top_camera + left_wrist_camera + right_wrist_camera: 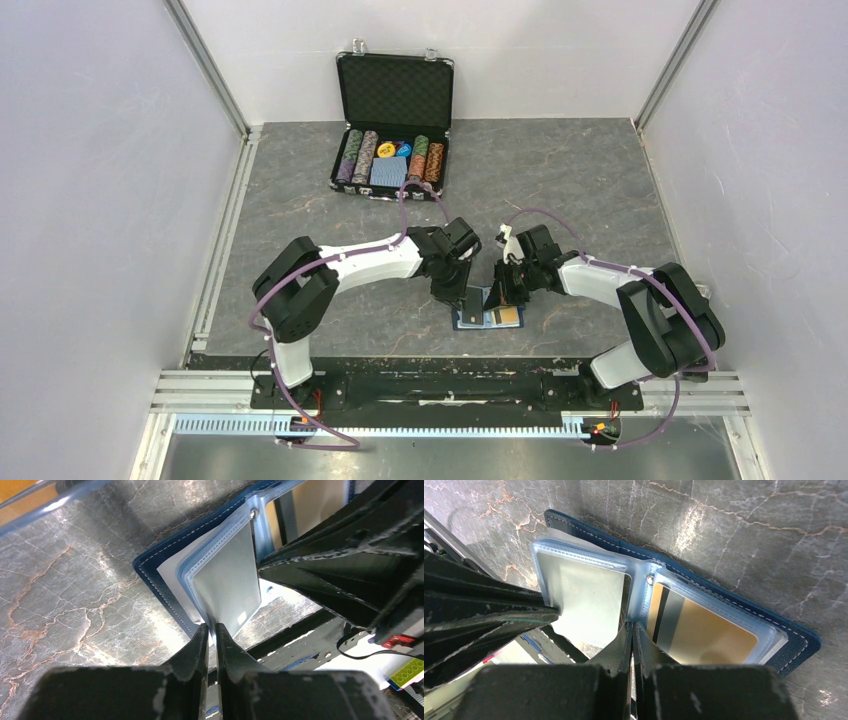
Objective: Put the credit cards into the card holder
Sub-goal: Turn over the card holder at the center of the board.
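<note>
One card holder (pixel 488 317) open on counter (pixel 300 200), lower centre of top view, long axis left-right. Left hand (pixel 212 628) pinching clear sleeve (pixel 227 580) with dark card in it (left half); right hand (pixel 631 626) pressed together at centre fold, beside pocketed gold card (pixel 704 632).

Top view bright and even, diffuse light from above; white walls (pixel 90 200) near washed out, only faint soft shadows under the arms (pixel 370 260) on the counter (pixel 290 190). Rails (pixel 205 60) lean outward toward the frame edges. Wrist views: white glare patches on the glossy counter, sheen across the holder (pixel 220 580) sleeves and the gold card (pixel 704 635). Left gripper (pixel 212 630) and right gripper (pixel 632 627) sit close to the lens, dark and soft-focused; patches behind them blown out.
</note>
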Controlling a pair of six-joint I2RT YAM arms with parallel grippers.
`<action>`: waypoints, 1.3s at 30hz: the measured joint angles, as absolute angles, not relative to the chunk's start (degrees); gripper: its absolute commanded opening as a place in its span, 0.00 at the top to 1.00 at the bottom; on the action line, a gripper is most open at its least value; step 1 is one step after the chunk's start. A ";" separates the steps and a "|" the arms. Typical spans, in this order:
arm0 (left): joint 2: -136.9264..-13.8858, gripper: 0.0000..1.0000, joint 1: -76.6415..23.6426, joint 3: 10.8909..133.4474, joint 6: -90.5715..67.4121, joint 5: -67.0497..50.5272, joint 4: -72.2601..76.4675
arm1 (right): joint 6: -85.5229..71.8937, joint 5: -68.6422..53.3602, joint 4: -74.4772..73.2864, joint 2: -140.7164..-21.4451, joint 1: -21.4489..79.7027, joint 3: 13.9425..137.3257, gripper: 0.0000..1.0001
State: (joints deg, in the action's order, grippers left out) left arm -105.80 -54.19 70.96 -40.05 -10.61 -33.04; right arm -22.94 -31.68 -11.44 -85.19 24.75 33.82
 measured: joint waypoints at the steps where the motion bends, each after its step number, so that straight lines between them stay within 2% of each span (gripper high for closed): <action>1: -105.75 0.84 -54.26 71.29 -40.05 -10.59 -33.28 | -22.94 -31.68 -11.46 -85.19 24.75 33.82 1.00; 8: -105.60 0.75 -55.42 74.54 -39.38 -10.48 -34.22 | -22.94 -31.68 -11.44 -85.19 24.75 33.82 1.00; 30: -109.51 0.71 -57.36 81.93 -35.53 -9.04 -40.14 | -22.94 -31.68 -11.42 -85.19 24.75 33.82 1.00; 31: -109.80 0.72 -57.36 81.93 -35.53 -9.65 -39.75 | -22.94 -31.70 -11.42 -85.19 24.75 33.82 1.00; 34: -110.76 0.93 -57.36 81.93 -35.59 -11.27 -38.30 | -23.05 -31.70 -11.46 -85.12 24.75 33.85 0.99; 35: -111.07 0.98 -57.36 81.97 -35.66 -11.81 -38.04 | -23.16 -31.64 -11.57 -85.03 24.75 33.87 0.99; 39: -111.61 0.98 -57.12 82.87 -35.66 -12.05 -38.68 | -23.66 -31.03 -13.76 -83.68 24.71 34.35 0.97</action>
